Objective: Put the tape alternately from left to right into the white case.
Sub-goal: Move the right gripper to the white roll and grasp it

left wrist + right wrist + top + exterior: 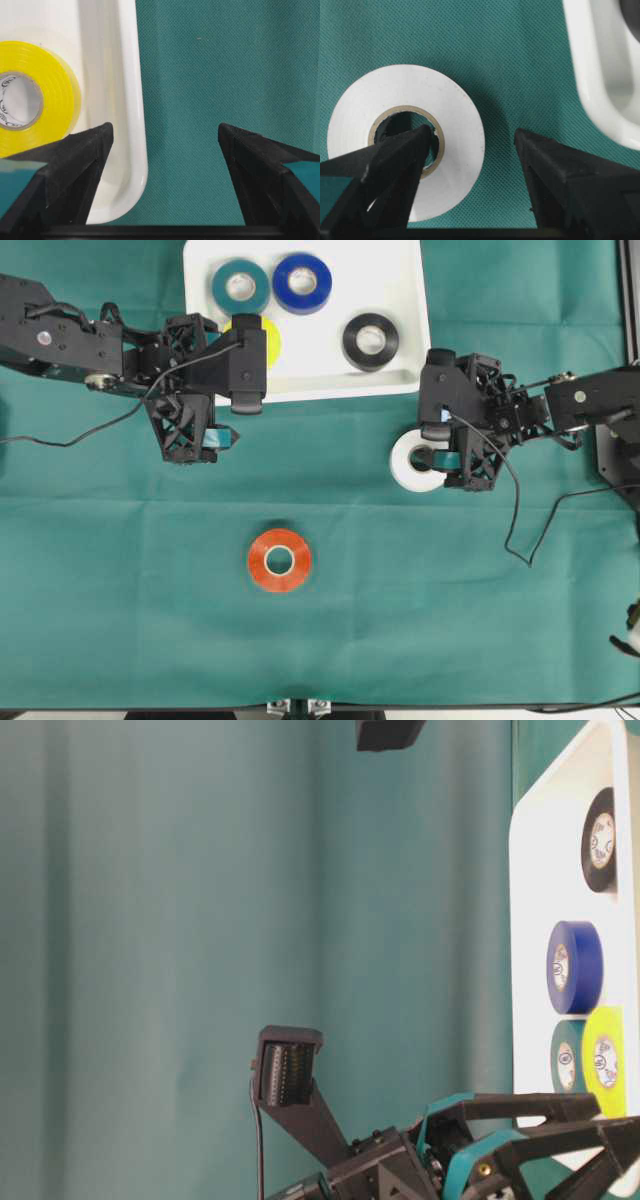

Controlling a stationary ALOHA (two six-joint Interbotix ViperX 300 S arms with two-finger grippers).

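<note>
Straddling the white roll (405, 145) at centre right of the overhead view, right gripper (470, 145) spread wide, one finger poised over the cardboard core and the other outside the rim, nothing clamped yet. Sitting flat on the green cloth (450, 580), that roll, just below the lower right corner of the white case (400, 300). Already resting inside the case: teal roll (240, 285), blue roll (302, 282), black roll (370, 341) and yellow roll (37, 95). Lying alone at lower centre, well apart from both arms, the orange-red roll (279, 560). Hanging at the case's lower left edge beside the yellow roll, left gripper (165, 145), also wide apart and empty. Judged step: picking up the white roll. Called for next: lowering, closing across the roll's wall, then lifting over the raised rim.
</note>
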